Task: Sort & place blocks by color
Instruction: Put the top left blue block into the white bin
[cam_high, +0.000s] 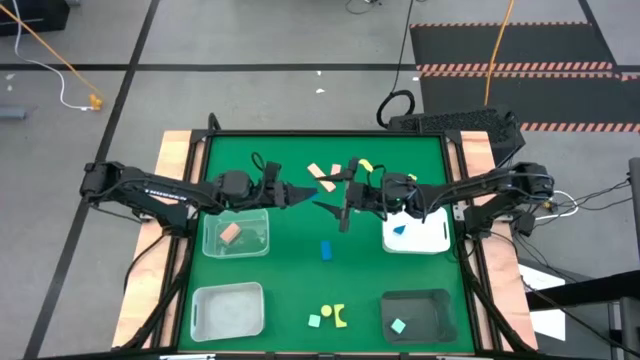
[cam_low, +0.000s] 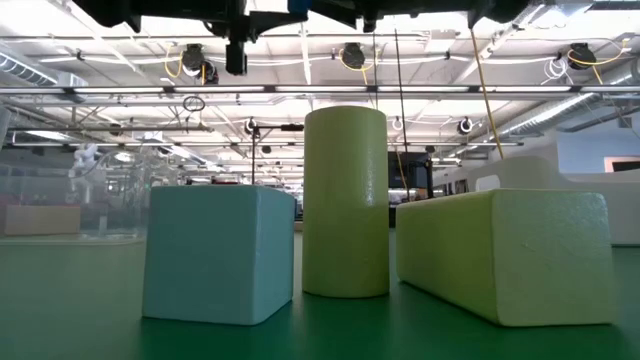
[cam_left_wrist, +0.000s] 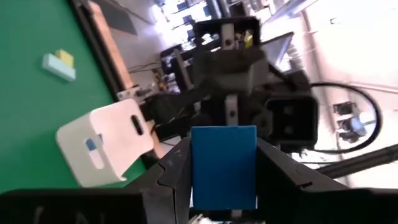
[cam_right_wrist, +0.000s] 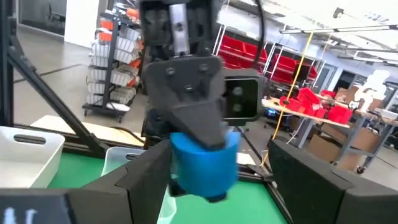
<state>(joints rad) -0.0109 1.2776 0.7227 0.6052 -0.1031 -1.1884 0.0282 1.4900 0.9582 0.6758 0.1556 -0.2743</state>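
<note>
My left gripper (cam_high: 312, 191) reaches in from the table's left and is shut on a blue block (cam_left_wrist: 224, 167), held above the table's middle. My right gripper (cam_right_wrist: 217, 180) faces it from the right and is open, with one finger on either side of the same blue block (cam_right_wrist: 205, 163) and clear of it. Loose blocks lie flat on the green mat: salmon ones (cam_high: 318, 172), a yellow-green one (cam_high: 365, 165), a blue one (cam_high: 326, 250), and a yellow-green and teal group (cam_high: 331, 317). Those near-edge blocks fill the low view (cam_low: 345, 200). My left gripper pinches the blue block between its two fingers, which press on two opposite flat sides (cam_left_wrist: 198, 174). The fingers come level from the table's left. The block is lifted clear of the mat and sticks out past the fingertips toward the right gripper.
A clear tray (cam_high: 236, 232) holds a salmon block. The white tray (cam_high: 432, 240) holds a blue block, and the dark tray (cam_high: 420, 300) holds a teal one. A light grey tray (cam_high: 228, 310) sits at near left. Open mat lies between the trays.
</note>
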